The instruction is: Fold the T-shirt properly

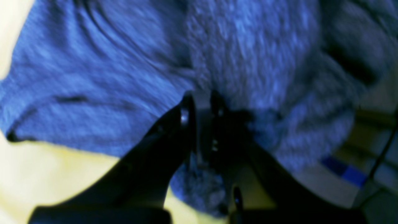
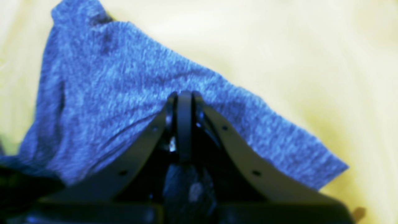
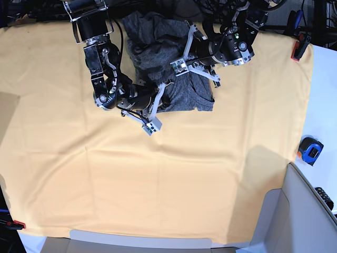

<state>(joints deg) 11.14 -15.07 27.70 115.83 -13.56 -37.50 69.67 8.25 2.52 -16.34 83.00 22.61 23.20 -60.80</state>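
The T-shirt (image 3: 152, 47) lies crumpled at the far middle of the yellow-orange table cloth (image 3: 158, 174), dark grey in the base view and blue-tinted in both wrist views. My left gripper (image 1: 202, 101) is shut on a fold of the T-shirt (image 1: 124, 77), with fabric bunched between and under its fingers. In the base view the left gripper (image 3: 178, 66) reaches in from the right. My right gripper (image 2: 185, 95) is shut on an edge of the T-shirt (image 2: 102, 93), which drapes away from its tips. In the base view the right gripper (image 3: 163, 88) comes in from the left.
A blue tape measure (image 3: 310, 149) lies on the white surface right of the cloth. Red clamps (image 3: 300, 50) hold the cloth at the far right and near left corners. A grey box (image 3: 295, 211) stands at the near right. Cables hang along the far edge.
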